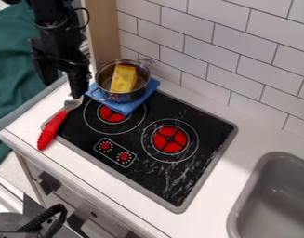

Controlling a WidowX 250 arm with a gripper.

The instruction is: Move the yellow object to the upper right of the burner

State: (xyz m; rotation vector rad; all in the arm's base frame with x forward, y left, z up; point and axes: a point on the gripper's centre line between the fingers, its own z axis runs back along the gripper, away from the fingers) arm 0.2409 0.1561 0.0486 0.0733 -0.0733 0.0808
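The gripper (pixel 78 86) hangs at the upper left, over the counter's left end, to the left of the metal pot (pixel 121 96). Its lower end is close to the metal tip of a red-handled utensil; whether they touch is unclear. A yellow block (pixel 123 78) like cheese rests inside the pot, leaning on its inside. Under the pot lies a folded blue cloth (pixel 153 86), partly over the stove's upper left. Two red burners show on the black stove: the left burner (pixel 113 114) beside the cloth and the right burner (pixel 170 139) nearer the middle.
The red-handled utensil (pixel 51 130) lies along the stove's left edge on the white counter (pixel 29 122). A tiled wall (pixel 197 51) stands behind the stove, and a grey sink (pixel 272 200) is at the lower right. Two red knobs sit at the stove's front left.
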